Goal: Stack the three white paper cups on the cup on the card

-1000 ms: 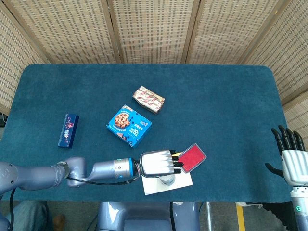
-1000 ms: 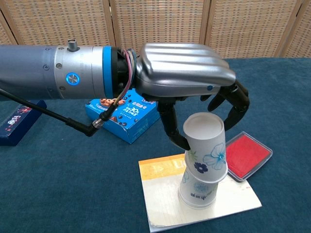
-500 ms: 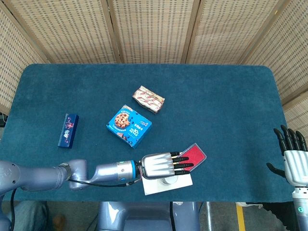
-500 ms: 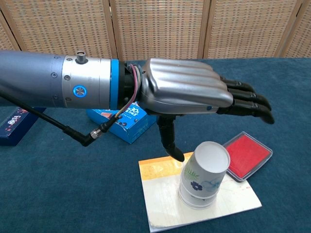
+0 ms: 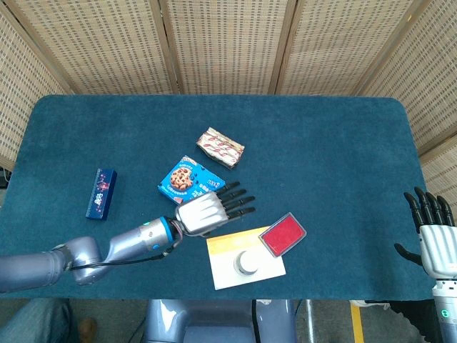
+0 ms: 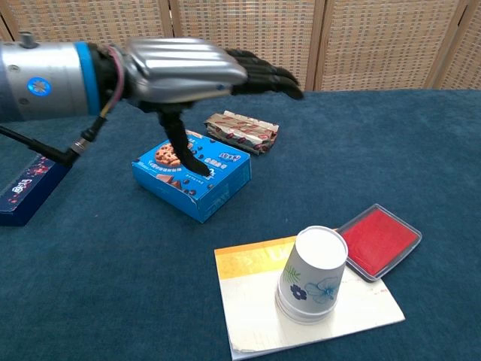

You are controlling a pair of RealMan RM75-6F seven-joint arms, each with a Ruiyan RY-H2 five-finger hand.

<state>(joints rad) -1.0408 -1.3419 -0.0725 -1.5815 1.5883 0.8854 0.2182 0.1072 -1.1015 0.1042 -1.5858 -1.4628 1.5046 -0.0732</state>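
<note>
A stack of white paper cups [image 6: 312,275], upside down with blue flower prints, stands on the white and yellow card [image 6: 255,316]; from the head view the cup stack [image 5: 248,263] shows as a round top on the card [image 5: 223,266]. My left hand [image 6: 192,71] hovers open with fingers stretched out, up and to the left of the stack, over the blue cookie box. In the head view the left hand [image 5: 209,208] is apart from the cups. My right hand [image 5: 430,230] hangs open at the table's right edge, holding nothing.
A blue cookie box [image 6: 192,175] lies left of the card, a striped snack pack [image 6: 242,131] behind it. A red case [image 6: 378,239] touches the card's right side. A dark blue bar box [image 5: 101,192] lies at the far left.
My left hand has let go of the top cup, which now sits down on the stack, and has drawn back up and to the left, over the cookie box.
</note>
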